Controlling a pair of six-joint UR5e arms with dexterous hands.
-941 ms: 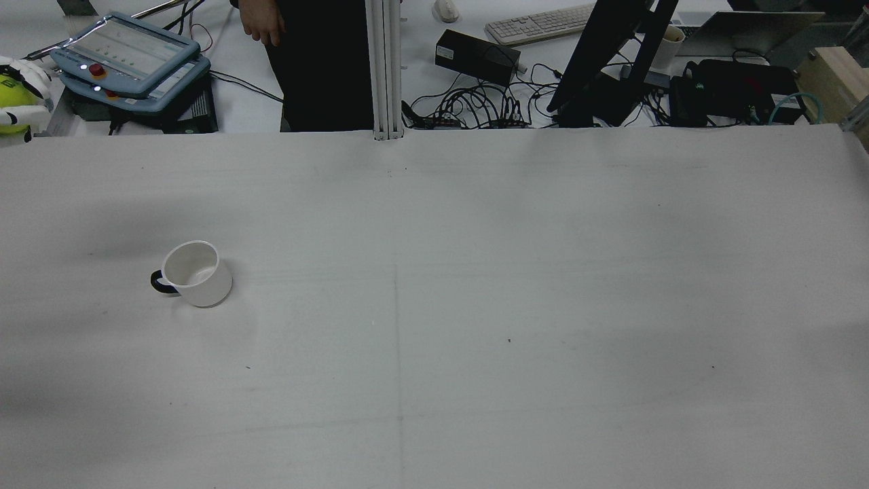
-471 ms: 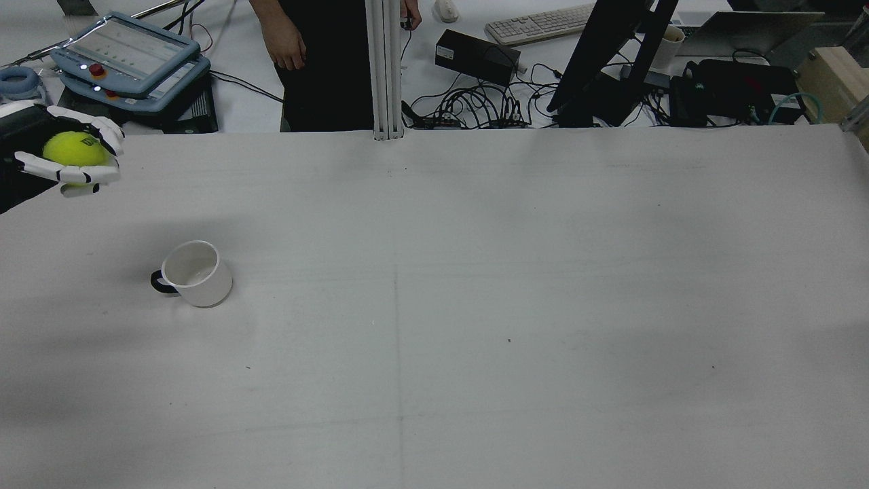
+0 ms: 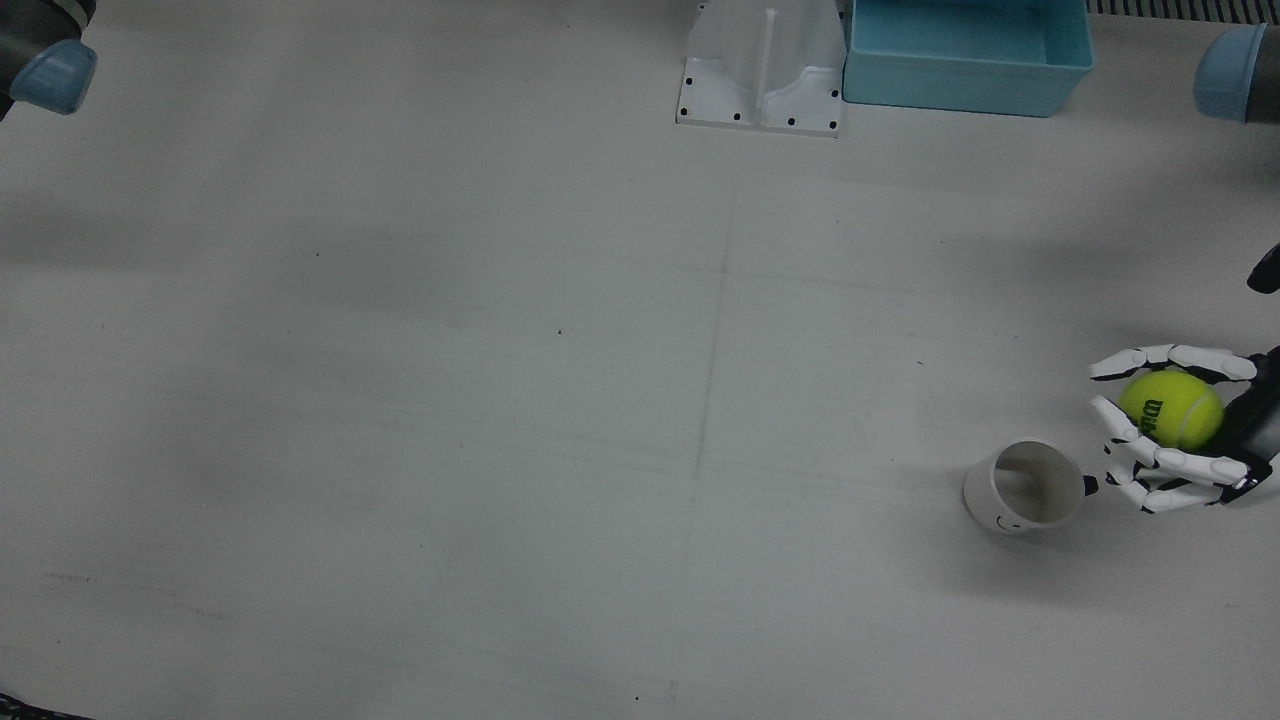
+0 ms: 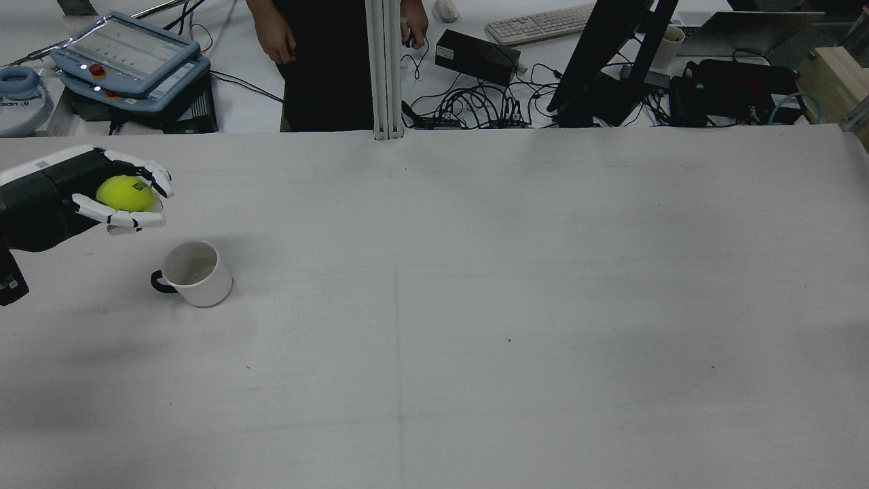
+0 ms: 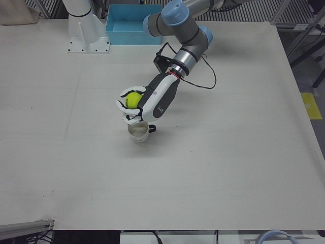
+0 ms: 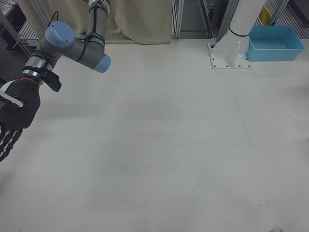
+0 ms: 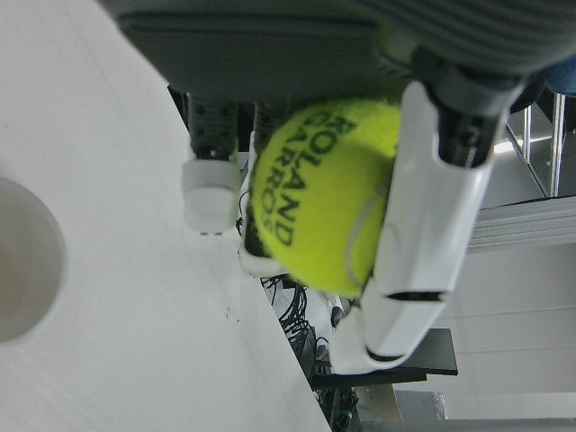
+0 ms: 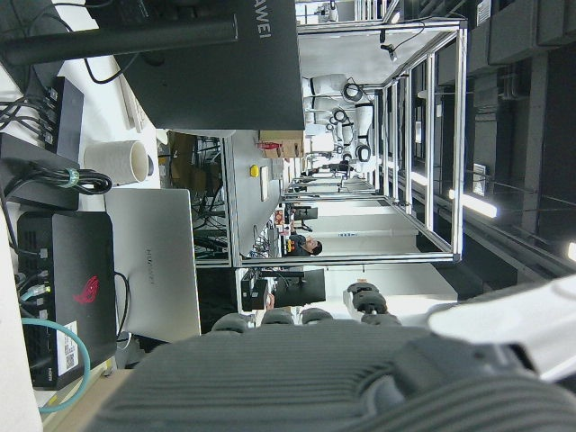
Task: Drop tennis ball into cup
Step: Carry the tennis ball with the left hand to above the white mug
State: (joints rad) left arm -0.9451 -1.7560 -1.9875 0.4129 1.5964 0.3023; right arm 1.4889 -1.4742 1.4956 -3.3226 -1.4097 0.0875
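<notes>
- Tennis ball (image 7: pixel 326 198): the left hand's own camera shows it closest, yellow-green, with "ROLAND GARROS" printed in dark letters that run lengthwise along that sideways picture. A ball has no long axis; only the lettering gives it a direction.
- White fingers (image 7: pixel 423 225) press on the ball from both sides, so the left hand (image 5: pixel 133 104) is clamped on the tennis ball.
- In the left-front view the ball (image 5: pixel 133 99) sits in the curled hand above the bench (image 5: pixel 228 168), with the forearm slanting up and back toward the blue-capped elbow of the left arm (image 5: pixel 175 20).
- The cup (image 5: pixel 138 131) stands upright on the bench just below and beside the held ball, mouth facing up, its dark handle toward the arm's side.
- From the front view the ball (image 3: pixel 1171 408) lies beside the cup (image 3: pixel 1024 486), not over its mouth; the hand (image 3: pixel 1170 425) reaches close to the cup's rim.
- The rear view puts the hand (image 4: pixel 122 197) and ball (image 4: pixel 125 193) raised just beside the cup (image 4: pixel 195 273).
- The right hand (image 6: pixel 8 126) shows at the edge of the right-front view, well away from the cup, fingers hanging down and spread, holding nothing.
- A blue bin (image 3: pixel 965 45) sits at the far side of the bench beside a white pedestal (image 3: pixel 762 65).
</notes>
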